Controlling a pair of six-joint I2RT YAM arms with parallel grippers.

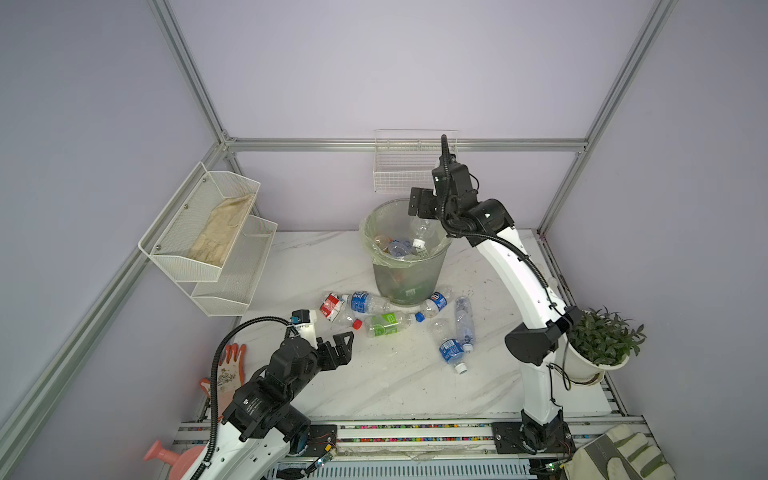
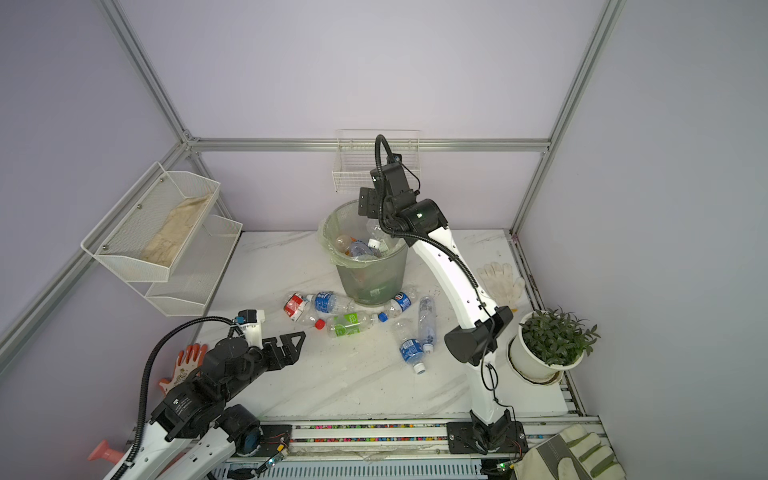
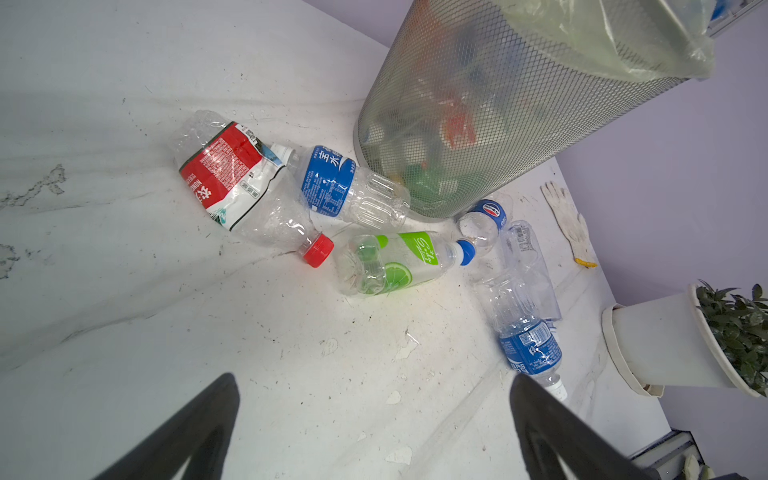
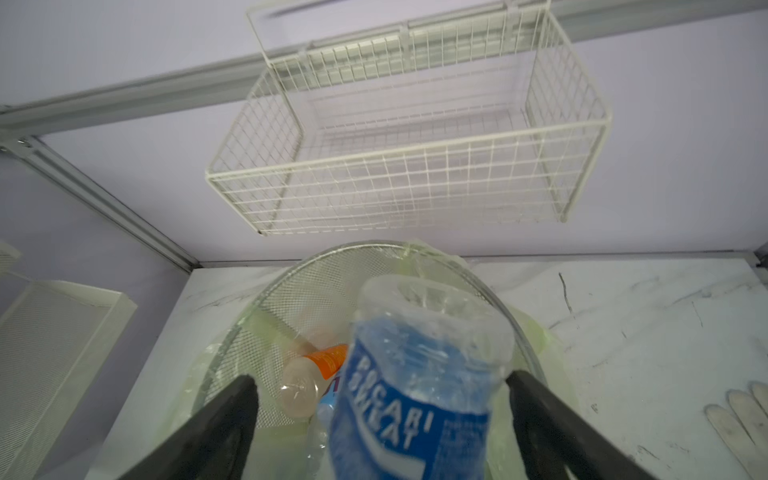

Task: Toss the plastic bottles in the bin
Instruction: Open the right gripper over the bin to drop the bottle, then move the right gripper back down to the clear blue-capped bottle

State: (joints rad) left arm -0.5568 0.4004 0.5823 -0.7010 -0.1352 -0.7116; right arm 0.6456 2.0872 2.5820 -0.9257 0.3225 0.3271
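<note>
Hovering over the mouth of the bin [image 1: 409, 270] in the upper middle of both top views, the right end effector [image 4: 382, 378] has its jaws spread wide. A blue-labelled bottle [image 4: 419, 332] sits between them in the right wrist view with open air on one side, so it looks unclamped and headed into the pale green liner. Whether the other jaw touches it I cannot tell. Several bottles already lie inside the bin, an orange-labelled bottle [image 4: 328, 359] among them.

Six more lie on the bench [image 1: 374, 386] in front of the bin. A red-labelled bottle [image 1: 332, 305], a blue-banded bottle [image 1: 365, 301], a green-labelled bottle [image 1: 388, 324] and a small blue-capped bottle [image 1: 436, 301] lie in a row at its foot. A clear bottle [image 1: 464, 320] and a second blue one [image 1: 451, 351] lie lower right of them.

The left end effector [image 1: 343, 345] sits at lower left, jaws apart and empty, near the red-labelled bottle. I judge the task past halfway.
</note>
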